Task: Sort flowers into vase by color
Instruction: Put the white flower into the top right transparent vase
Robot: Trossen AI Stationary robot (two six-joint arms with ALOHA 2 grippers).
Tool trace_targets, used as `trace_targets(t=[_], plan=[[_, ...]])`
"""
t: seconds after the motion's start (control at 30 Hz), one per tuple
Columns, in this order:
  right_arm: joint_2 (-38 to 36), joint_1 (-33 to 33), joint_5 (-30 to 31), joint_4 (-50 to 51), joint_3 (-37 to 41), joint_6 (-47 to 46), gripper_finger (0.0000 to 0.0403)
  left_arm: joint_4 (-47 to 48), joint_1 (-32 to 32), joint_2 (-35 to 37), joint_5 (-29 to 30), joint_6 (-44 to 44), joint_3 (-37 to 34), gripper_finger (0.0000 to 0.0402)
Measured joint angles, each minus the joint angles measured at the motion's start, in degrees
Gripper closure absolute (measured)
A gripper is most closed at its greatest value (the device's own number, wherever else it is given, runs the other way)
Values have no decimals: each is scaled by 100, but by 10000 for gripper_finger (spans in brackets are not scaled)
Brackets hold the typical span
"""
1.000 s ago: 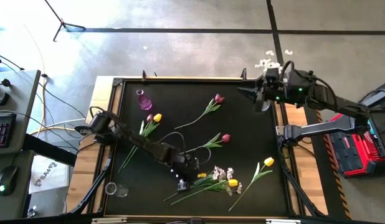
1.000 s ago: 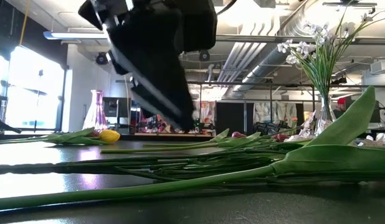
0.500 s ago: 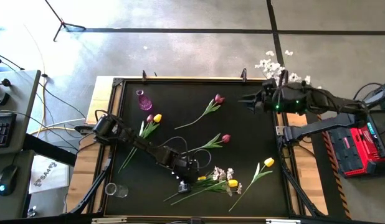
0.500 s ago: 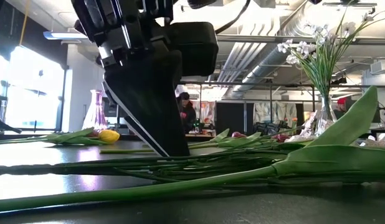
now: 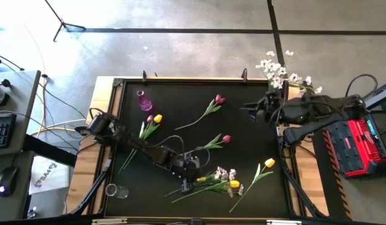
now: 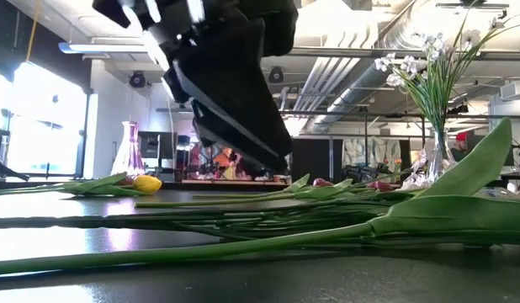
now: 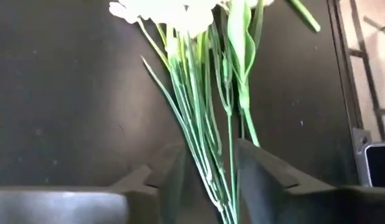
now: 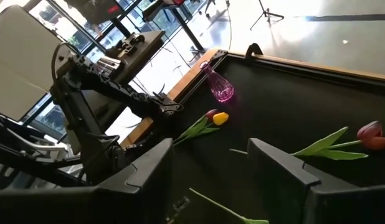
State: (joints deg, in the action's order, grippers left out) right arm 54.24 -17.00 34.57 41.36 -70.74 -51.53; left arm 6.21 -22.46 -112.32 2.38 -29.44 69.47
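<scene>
Black-topped bench (image 5: 180, 100), wood-framed. Lying flat on it: red tulip (image 5: 219, 99) toward far edge, second red tulip (image 5: 226, 139) mid-bench, yellow tulip (image 5: 157, 118) beside pink vase (image 5: 143, 100), yellow tulip (image 5: 269, 162) near right edge, white spray (image 5: 223, 173) with stems near front; clear glass (image 5: 117, 190) at front-left corner.

Your two arms are dark, nearly black. The left arm (image 5: 140, 147) is a slim jointed chain with a thin black cable looping over it near its gripper (image 5: 186, 185). The right arm (image 5: 311, 109) is bulkier, with a small green light near its gripper (image 5: 248, 111). Both have wedge-shaped matte black fingers (image 8: 280, 171).
</scene>
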Motion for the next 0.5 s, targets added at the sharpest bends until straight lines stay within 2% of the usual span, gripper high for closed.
trace_targets(t=[0.23,0.5], plan=[[285,-571,513,0,0,-349,210,18,-190,-213,131,6,-2,180],[653,-1036,786,-45,0,-875,210,-9,-258,-427,263,397,0,166]])
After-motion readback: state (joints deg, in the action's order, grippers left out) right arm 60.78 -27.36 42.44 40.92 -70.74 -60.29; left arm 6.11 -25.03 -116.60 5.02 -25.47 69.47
